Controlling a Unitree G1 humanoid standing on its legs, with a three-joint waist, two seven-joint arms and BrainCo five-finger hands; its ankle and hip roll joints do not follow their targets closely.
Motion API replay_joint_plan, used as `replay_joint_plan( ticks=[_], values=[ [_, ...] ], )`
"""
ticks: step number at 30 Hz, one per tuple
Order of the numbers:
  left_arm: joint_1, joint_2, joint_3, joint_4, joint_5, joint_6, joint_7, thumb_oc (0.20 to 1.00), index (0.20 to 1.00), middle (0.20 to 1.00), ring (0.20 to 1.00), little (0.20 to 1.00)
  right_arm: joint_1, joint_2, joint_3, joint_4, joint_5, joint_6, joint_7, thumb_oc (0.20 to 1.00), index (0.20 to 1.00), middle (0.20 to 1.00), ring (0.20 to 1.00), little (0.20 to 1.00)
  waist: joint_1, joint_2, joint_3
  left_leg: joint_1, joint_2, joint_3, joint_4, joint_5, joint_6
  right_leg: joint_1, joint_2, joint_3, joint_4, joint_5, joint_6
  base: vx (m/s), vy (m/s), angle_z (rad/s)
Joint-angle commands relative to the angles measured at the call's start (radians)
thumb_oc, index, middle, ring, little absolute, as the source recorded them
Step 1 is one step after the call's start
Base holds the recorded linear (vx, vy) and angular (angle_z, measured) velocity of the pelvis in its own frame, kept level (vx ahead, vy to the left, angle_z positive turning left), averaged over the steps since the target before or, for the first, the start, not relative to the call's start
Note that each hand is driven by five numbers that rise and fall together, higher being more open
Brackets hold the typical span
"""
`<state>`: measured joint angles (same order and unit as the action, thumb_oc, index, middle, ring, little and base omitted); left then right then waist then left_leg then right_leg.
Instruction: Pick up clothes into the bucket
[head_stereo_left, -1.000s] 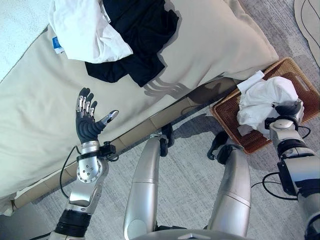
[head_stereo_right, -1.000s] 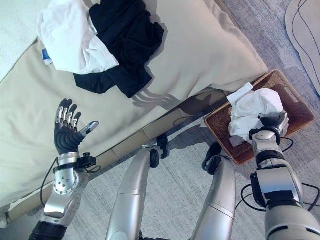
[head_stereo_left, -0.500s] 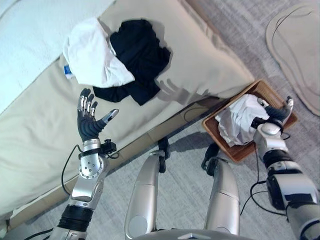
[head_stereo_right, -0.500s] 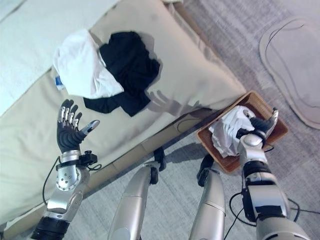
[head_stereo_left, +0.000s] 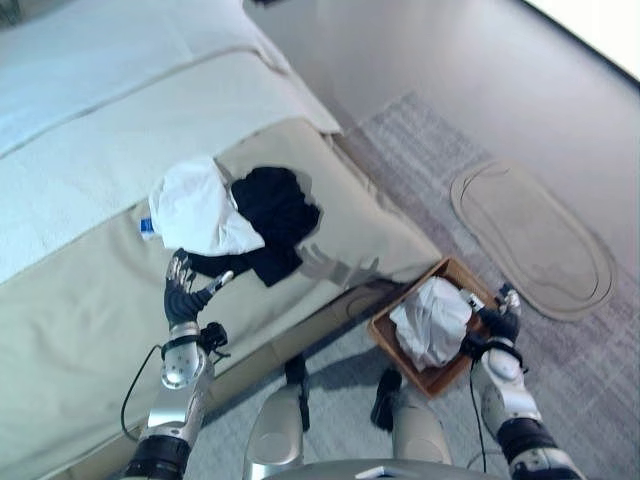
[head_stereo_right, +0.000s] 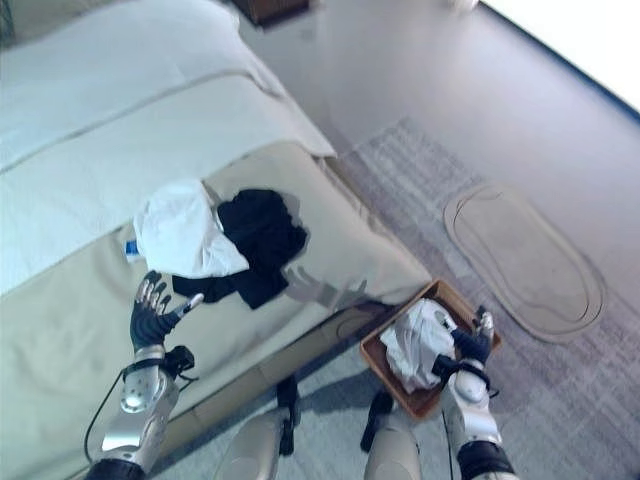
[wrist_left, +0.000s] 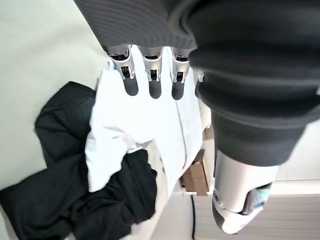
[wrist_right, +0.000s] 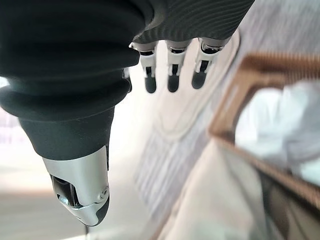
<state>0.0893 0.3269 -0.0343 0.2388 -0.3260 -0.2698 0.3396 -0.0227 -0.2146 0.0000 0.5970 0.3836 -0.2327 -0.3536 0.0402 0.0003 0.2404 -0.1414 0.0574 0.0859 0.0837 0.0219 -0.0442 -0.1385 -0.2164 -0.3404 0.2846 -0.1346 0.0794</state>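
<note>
A white garment and a black garment lie bunched side by side on the beige bedcover. My left hand hovers open just in front of them, fingers straight and holding nothing; its wrist view looks past the fingers at the white garment and the black garment. A brown wicker basket stands on the floor by the bed with a white cloth in it. My right hand is open beside the cloth, over the basket's right side.
The bed runs along the left, its edge dropping to a grey carpet. An oval beige mat lies on the floor to the right of the basket. A white duvet covers the far part of the bed.
The camera has risen and pulled back, so the whole scene looks smaller. My right hand has let go of the white cloth, which now lies in the basket. The left hand stays raised and open.
</note>
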Motion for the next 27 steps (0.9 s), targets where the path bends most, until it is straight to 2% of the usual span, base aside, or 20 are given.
replay_joint_plan(
  ticks=[1, 3, 4, 5, 6, 7, 8, 10, 11, 12, 13, 14, 15, 16, 17, 18, 19, 22, 26, 27],
  values=[
    [0.001, 0.031, 0.043, -0.02, 0.088, -0.012, -0.038, 1.0, 1.0, 1.0, 1.0, 1.0, -0.028, -0.023, -0.002, -0.044, -0.029, -0.015, 0.053, 1.0, 1.0, 1.0, 1.0, 1.0, -0.011, 0.005, 0.003, 0.063, -0.012, -0.005, 0.005, -0.037, 0.045, 0.008, -0.075, 0.091, 0.041, 0.163, 0.091, 0.02, 0.094, 0.05],
    [0.005, 0.034, 0.05, -0.019, 0.098, -0.01, -0.035, 1.0, 1.0, 1.0, 1.0, 1.0, -0.026, -0.018, 0.001, -0.042, -0.031, -0.011, 0.056, 1.0, 1.0, 1.0, 1.0, 1.0, -0.005, 0.008, 0.005, 0.076, -0.005, 0.006, 0.001, -0.037, 0.049, -0.003, -0.066, 0.088, 0.061, 0.165, 0.092, 0.0, 0.057, 0.0],
    [0.015, 0.034, 0.062, -0.019, 0.104, -0.01, -0.035, 1.0, 1.0, 1.0, 1.0, 1.0, -0.018, -0.013, 0.002, -0.042, -0.031, -0.007, 0.069, 1.0, 1.0, 1.0, 1.0, 1.0, -0.001, 0.006, 0.005, 0.098, 0.004, 0.019, -0.018, -0.034, 0.045, -0.006, -0.047, 0.075, 0.049, 0.161, 0.088, 0.05, -0.059, -0.28],
    [0.035, 0.031, 0.092, -0.011, 0.093, -0.014, -0.032, 1.0, 1.0, 1.0, 1.0, 1.0, 0.015, -0.021, 0.004, -0.045, -0.046, 0.002, 0.094, 1.0, 1.0, 1.0, 1.0, 1.0, 0.003, 0.0, -0.015, 0.117, 0.013, 0.043, -0.039, -0.028, 0.03, 0.004, -0.006, 0.035, -0.04, 0.159, 0.078, 0.1, -0.108, -0.41],
    [0.042, 0.022, 0.105, -0.009, 0.095, -0.009, -0.032, 1.0, 1.0, 1.0, 1.0, 1.0, 0.045, -0.028, -0.004, -0.053, -0.064, 0.007, 0.093, 1.0, 1.0, 1.0, 1.0, 1.0, 0.004, -0.002, -0.028, 0.107, 0.014, 0.033, -0.025, -0.034, 0.021, 0.033, 0.001, 0.04, -0.087, 0.143, 0.08, 0.15, -0.174, -0.47],
    [0.04, 0.021, 0.109, 0.01, 0.11, -0.002, -0.027, 1.0, 1.0, 1.0, 1.0, 1.0, 0.054, -0.028, 0.004, -0.052, -0.066, 0.005, 0.098, 1.0, 1.0, 1.0, 1.0, 1.0, -0.003, -0.014, -0.042, 0.101, 0.024, 0.031, -0.008, -0.037, 0.013, 0.05, 0.039, 0.061, -0.124, 0.136, 0.064, 0.15, -0.173, -0.22],
    [0.039, 0.014, 0.117, 0.02, 0.106, -0.002, -0.02, 1.0, 1.0, 1.0, 1.0, 1.0, 0.064, -0.029, 0.001, -0.044, -0.062, 0.006, 0.097, 1.0, 1.0, 1.0, 1.0, 1.0, 0.005, -0.021, -0.045, 0.099, 0.035, 0.038, 0.02, -0.048, 0.003, 0.064, 0.04, 0.042, -0.129, 0.128, 0.06, 0.14, -0.215, -0.04],
    [0.036, -0.012, 0.116, 0.045, 0.087, 0.003, -0.022, 1.0, 1.0, 1.0, 1.0, 1.0, 0.102, -0.034, -0.015, -0.042, -0.044, 0.004, 0.102, 1.0, 1.0, 1.0, 1.0, 1.0, -0.002, -0.036, -0.037, 0.054, 0.072, 0.05, 0.203, -0.036, -0.031, 0.132, 0.071, 0.012, -0.18, 0.117, 0.028, 0.1, -0.188, 0.11],
    [0.036, -0.012, 0.116, 0.045, 0.087, 0.003, -0.022, 1.0, 1.0, 1.0, 1.0, 1.0, 0.102, -0.034, -0.015, -0.042, -0.044, 0.004, 0.102, 1.0, 1.0, 1.0, 1.0, 1.0, -0.003, -0.036, -0.038, 0.053, 0.072, 0.049, 0.204, -0.036, -0.031, 0.131, 0.071, 0.011, -0.181, 0.117, 0.028, 0.09, -0.144, 0.16],
    [0.027, -0.026, 0.104, 0.062, 0.093, 0.011, -0.019, 1.0, 1.0, 1.0, 1.0, 1.0, 0.121, -0.036, -0.035, -0.038, -0.032, 0.004, 0.092, 1.0, 1.0, 1.0, 1.0, 1.0, -0.009, -0.035, -0.031, 0.016, 0.112, 0.069, 0.3, 0.004, -0.048, 0.179, 0.087, -0.019, -0.203, 0.096, 0.008, 0.08, -0.07, 0.2],
    [0.025, -0.03, 0.099, 0.063, 0.093, 0.012, -0.016, 1.0, 1.0, 1.0, 1.0, 1.0, 0.126, -0.035, -0.043, -0.038, -0.028, 0.005, 0.087, 1.0, 1.0, 1.0, 1.0, 1.0, -0.011, -0.032, -0.034, 0.0, 0.127, 0.077, 0.292, 0.037, -0.053, 0.191, 0.088, -0.023, -0.214, 0.092, 0.006, 0.09, -0.074, 0.36],
    [0.025, -0.031, 0.098, 0.063, 0.093, 0.012, -0.015, 1.0, 1.0, 1.0, 1.0, 1.0, 0.127, -0.036, -0.043, -0.038, -0.028, 0.006, 0.087, 1.0, 1.0, 1.0, 1.0, 1.0, -0.011, -0.03, -0.032, 0.001, 0.13, 0.076, 0.297, 0.033, -0.055, 0.195, 0.091, -0.023, -0.214, 0.09, 0.005, 0.1, 0.038, 0.27],
    [0.025, -0.032, 0.093, 0.076, 0.117, 0.021, -0.007, 1.0, 1.0, 1.0, 1.0, 1.0, 0.136, -0.03, -0.052, -0.044, -0.019, 0.006, 0.084, 1.0, 1.0, 1.0, 1.0, 1.0, -0.007, -0.03, -0.04, -0.03, 0.145, 0.068, 0.242, 0.045, -0.058, 0.209, 0.086, -0.019, -0.226, 0.082, 0.008, 0.08, 0.035, 0.18],
    [0.025, -0.032, 0.093, 0.076, 0.117, 0.021, -0.007, 1.0, 1.0, 1.0, 1.0, 1.0, 0.137, -0.03, -0.052, -0.045, -0.019, 0.006, 0.084, 1.0, 1.0, 1.0, 1.0, 1.0, -0.007, -0.031, -0.04, -0.029, 0.145, 0.068, 0.242, 0.045, -0.058, 0.209, 0.086, -0.019, -0.226, 0.082, 0.009, 0.21, 0.124, 0.06],
    [0.03, -0.033, 0.094, 0.083, 0.129, 0.03, 0.002, 1.0, 1.0, 1.0, 1.0, 1.0, 0.142, -0.029, -0.052, -0.051, -0.021, 0.007, 0.082, 1.0, 1.0, 1.0, 1.0, 1.0, 0.002, -0.027, -0.052, -0.038, 0.154, 0.026, 0.124, 0.071, -0.066, 0.219, 0.076, -0.006, -0.231, 0.074, 0.019, 0.21, 0.154, 0.04],
    [0.033, -0.035, 0.096, 0.086, 0.135, 0.033, 0.006, 1.0, 1.0, 1.0, 1.0, 1.0, 0.142, -0.03, -0.05, -0.053, -0.023, 0.008, 0.08, 1.0, 1.0, 1.0, 1.0, 1.0, 0.008, -0.018, -0.055, -0.033, 0.163, -0.002, 0.056, 0.099, -0.077, 0.229, 0.076, 0.007, -0.23, 0.064, 0.026, 0.2, 0.154, 0.05],
    [0.032, -0.035, 0.096, 0.086, 0.135, 0.033, 0.006, 1.0, 1.0, 1.0, 1.0, 1.0, 0.142, -0.03, -0.05, -0.053, -0.023, 0.008, 0.08, 1.0, 1.0, 1.0, 1.0, 1.0, 0.007, -0.018, -0.057, -0.033, 0.162, -0.002, 0.05, 0.105, -0.076, 0.227, 0.076, 0.006, -0.231, 0.066, 0.025, 0.13, 0.117, -0.06],
    [0.034, -0.045, 0.101, 0.1, 0.135, 0.033, 0.012, 1.0, 1.0, 1.0, 1.0, 1.0, 0.135, -0.03, -0.049, -0.045, -0.034, 0.014, 0.074, 1.0, 1.0, 1.0, 1.0, 1.0, 0.013, 0.017, -0.063, -0.036, 0.179, -0.051, -0.083, 0.183, -0.114, 0.259, 0.06, 0.034, -0.239, 0.049, 0.045, 0.21, 0.234, -0.03],
    [0.037, -0.049, 0.099, 0.114, 0.138, 0.03, 0.017, 1.0, 1.0, 1.0, 1.0, 1.0, 0.126, -0.02, -0.042, -0.037, -0.038, 0.02, 0.075, 1.0, 1.0, 1.0, 1.0, 1.0, 0.018, 0.025, -0.073, -0.015, 0.156, -0.036, -0.124, 0.169, -0.106, 0.277, 0.029, 0.057, -0.255, 0.055, 0.066, 0.19, 0.239, -0.29],
    [0.027, -0.038, 0.091, 0.13, 0.157, 0.031, 0.03, 1.0, 1.0, 1.0, 1.0, 1.0, 0.112, -0.009, -0.036, -0.026, -0.034, 0.024, 0.067, 1.0, 1.0, 1.0, 1.0, 1.0, 0.018, 0.019, -0.074, -0.027, 0.137, -0.016, -0.09, 0.153, -0.096, 0.273, -0.001, 0.072, -0.259, 0.071, 0.077, 0.14, 0.206, -0.37]
  ],
)
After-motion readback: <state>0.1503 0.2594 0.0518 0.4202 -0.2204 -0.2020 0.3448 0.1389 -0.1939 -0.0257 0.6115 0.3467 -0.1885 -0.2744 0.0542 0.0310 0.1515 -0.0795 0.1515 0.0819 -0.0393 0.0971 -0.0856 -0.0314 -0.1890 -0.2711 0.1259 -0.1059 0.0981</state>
